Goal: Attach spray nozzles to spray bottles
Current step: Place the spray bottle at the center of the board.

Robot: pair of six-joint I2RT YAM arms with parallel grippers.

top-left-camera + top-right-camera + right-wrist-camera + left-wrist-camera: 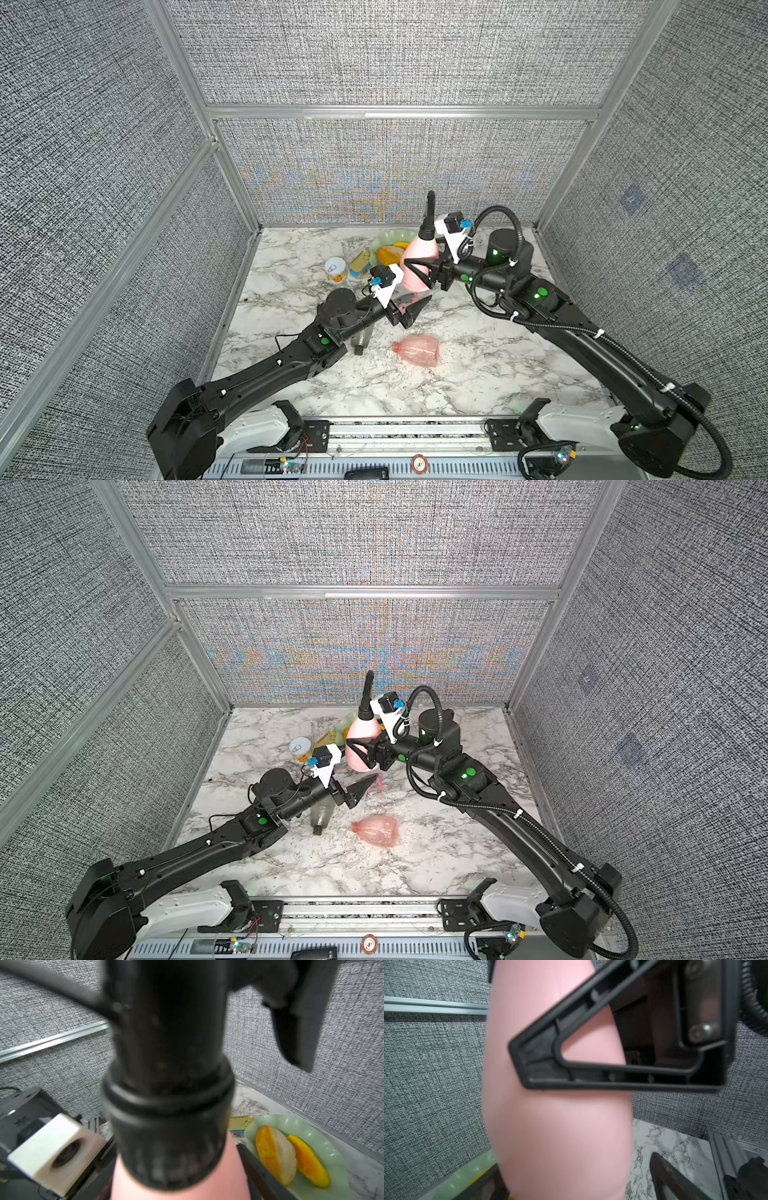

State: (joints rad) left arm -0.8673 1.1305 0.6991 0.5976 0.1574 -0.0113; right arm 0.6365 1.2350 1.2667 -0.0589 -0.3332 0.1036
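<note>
Pastel pink bottle (417, 253) is upright at the far middle of the table (478, 374), blurred and cut off in both wrist views; the right pincer (411, 270) pinches its belly, far finger hidden. Clear pink bottle (417, 350) lies mid-table. Grey bottle (362, 338) lies half hidden under the left arm (270, 370). Left pincer (415, 307) gapes wide and empty just beside the pastel one. Black nozzle (428, 220) caps that bottle's neck

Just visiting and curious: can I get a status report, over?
Right tool shut on opaque pink bottle, black nozzle on its neck. Left tool open beside that bottle's base. Clear pink bottle lies on table, apart from both.
</note>
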